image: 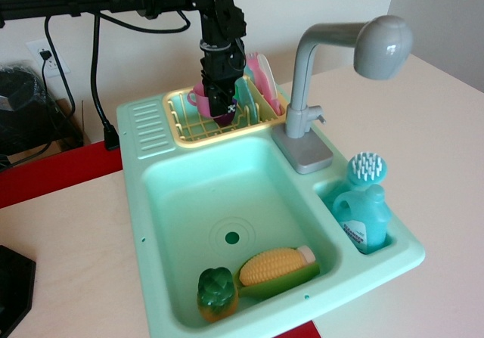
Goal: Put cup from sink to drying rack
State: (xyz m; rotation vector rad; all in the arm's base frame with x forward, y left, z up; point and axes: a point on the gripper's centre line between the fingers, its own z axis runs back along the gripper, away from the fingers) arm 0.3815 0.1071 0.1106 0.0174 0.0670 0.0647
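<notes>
Pink cup [203,100] in pale-yellow drying rack [189,120], behind mint-green sink [162,194] basin.

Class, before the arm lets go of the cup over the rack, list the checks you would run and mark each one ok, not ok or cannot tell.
1. Cup out of the sink basin: ok, only corn and a green vegetable lie there.
2. Cup over the drying rack: ok.
3. Cup resting on the rack bars: cannot tell, the gripper hides its base.
4. Gripper closed on the cup: cannot tell, the fingertips are hidden.
5. Cup apart from the plates standing in the rack: ok, they stand to its right.
6. Faucet outside the lift path: ok.
</notes>
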